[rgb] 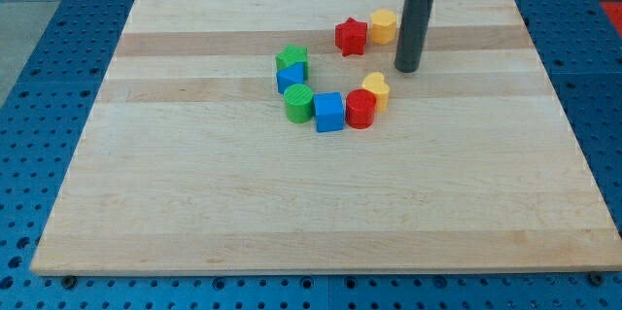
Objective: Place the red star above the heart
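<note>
The red star (351,37) lies near the view's top centre, close to a yellow hexagon block (383,26) on its right. The yellow heart (376,88) sits lower, touching a red cylinder (361,109) at its lower left. My tip (407,67) rests on the board to the right of the red star, below the yellow hexagon and up and to the right of the heart, touching none of them.
A green star (292,58), a blue block (291,79), a green cylinder (298,103) and a blue cube (328,112) curve from the left toward the red cylinder. The wooden board (194,203) lies on a blue perforated table.
</note>
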Tool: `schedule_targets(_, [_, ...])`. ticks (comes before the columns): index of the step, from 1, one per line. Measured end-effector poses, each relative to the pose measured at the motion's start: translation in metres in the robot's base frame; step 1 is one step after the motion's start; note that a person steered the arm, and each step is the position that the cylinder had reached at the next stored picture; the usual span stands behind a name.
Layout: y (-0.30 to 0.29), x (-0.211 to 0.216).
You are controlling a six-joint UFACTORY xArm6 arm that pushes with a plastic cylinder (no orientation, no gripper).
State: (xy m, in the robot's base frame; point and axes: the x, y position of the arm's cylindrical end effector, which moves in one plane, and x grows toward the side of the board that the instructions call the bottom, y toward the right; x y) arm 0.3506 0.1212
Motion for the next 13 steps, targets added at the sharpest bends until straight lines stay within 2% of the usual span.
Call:
schedule_targets(1, [0.03,0.0])
schedule_targets(2, [0.034,-0.01])
schedule_targets(4, [0.032,-0.07])
schedule_targets(6, [-0.013,-0.131])
schedule_targets(8, [-0.08,-0.133])
schedule_targets(13, [-0.114,-0.07])
